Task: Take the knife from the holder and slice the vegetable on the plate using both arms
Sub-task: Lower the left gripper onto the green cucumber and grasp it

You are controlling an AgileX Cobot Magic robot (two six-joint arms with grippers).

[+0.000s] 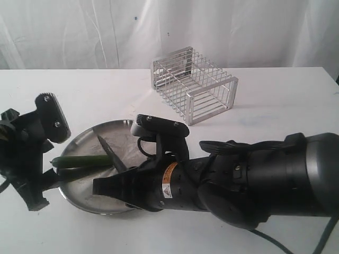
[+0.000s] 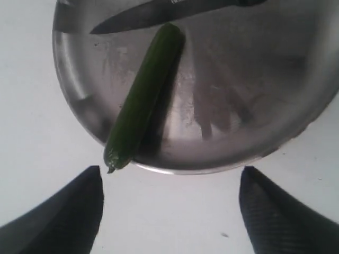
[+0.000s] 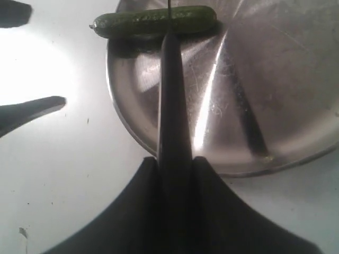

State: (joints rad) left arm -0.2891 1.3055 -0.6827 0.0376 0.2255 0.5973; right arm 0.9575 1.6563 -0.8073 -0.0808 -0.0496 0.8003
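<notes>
Exterior view faces the table; both close wrist views share the plate (image 2: 296, 127).

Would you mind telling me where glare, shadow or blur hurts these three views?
Exterior view: the bulky black right arm looms close and soft, while the wire metal holder is sharper. Left wrist view: the slim dark green vegetable casts a shadow on the round steel plate. Right wrist view: bright streaks glare on the plate, and the black-handled knife is blurred.
</notes>
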